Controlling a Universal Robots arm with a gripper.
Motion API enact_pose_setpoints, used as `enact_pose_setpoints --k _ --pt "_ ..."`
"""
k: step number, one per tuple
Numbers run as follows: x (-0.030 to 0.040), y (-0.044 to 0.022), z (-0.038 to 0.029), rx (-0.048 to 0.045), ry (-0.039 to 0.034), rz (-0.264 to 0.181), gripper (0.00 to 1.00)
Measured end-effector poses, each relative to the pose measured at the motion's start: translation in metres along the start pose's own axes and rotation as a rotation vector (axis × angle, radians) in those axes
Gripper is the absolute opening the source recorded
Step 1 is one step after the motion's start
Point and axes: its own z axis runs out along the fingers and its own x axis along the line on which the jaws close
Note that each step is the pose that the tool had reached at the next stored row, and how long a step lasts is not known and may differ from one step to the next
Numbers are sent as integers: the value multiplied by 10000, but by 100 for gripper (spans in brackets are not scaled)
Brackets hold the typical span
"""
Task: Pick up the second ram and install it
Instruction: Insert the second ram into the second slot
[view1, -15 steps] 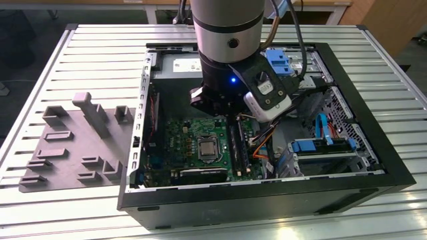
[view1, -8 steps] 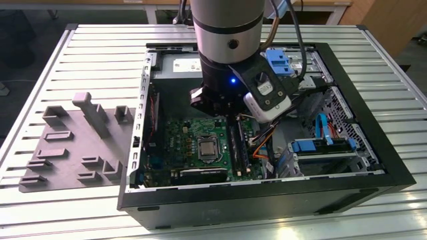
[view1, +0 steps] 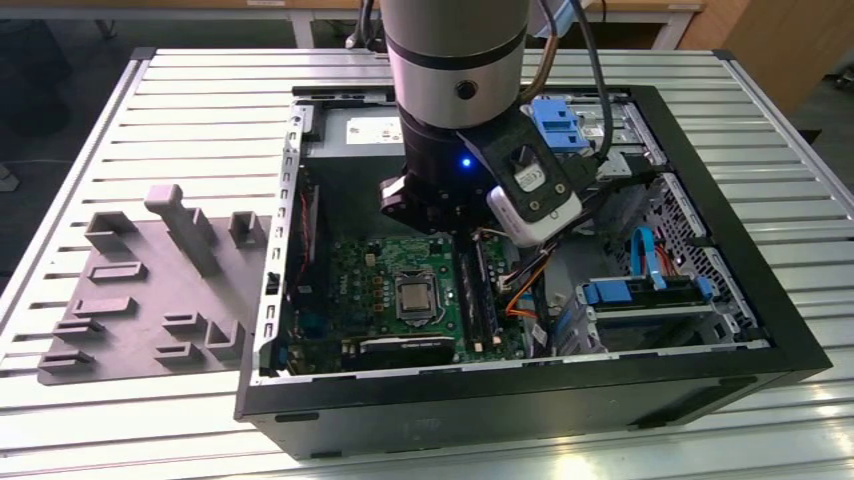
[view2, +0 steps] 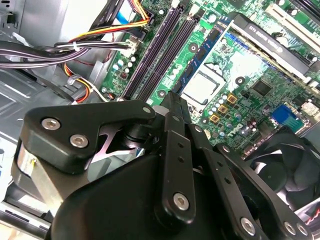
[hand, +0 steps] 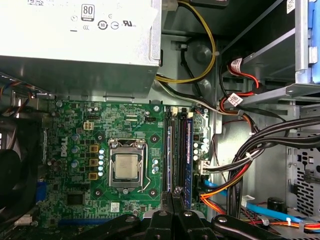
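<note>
Just above the green motherboard (hand: 75, 165) hangs the gripper (hand: 175, 193), jaws closed together, within a boxy black case (view1: 534, 405) on the ribbed silver table (view1: 200, 100).

A robotics lab or engineering workshop. A table of ribbed, silver aluminium slats (view1: 200, 90) carries an open black desktop computer case (view1: 534, 405) with its green motherboard (view1: 363, 268) exposed, beside a grey moulded plastic tray with raised blocks (view1: 134, 300). A thick silver-and-black industrial robot arm (view1: 454, 60) reaches into the case. Pale wooden furniture (view1: 781, 45) stands behind on a dark floor (view1: 47, 110).
</note>
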Motion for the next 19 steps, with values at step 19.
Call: enact_pose_setpoints --k 19 --pt "13 0 99 90 1 -9 11"
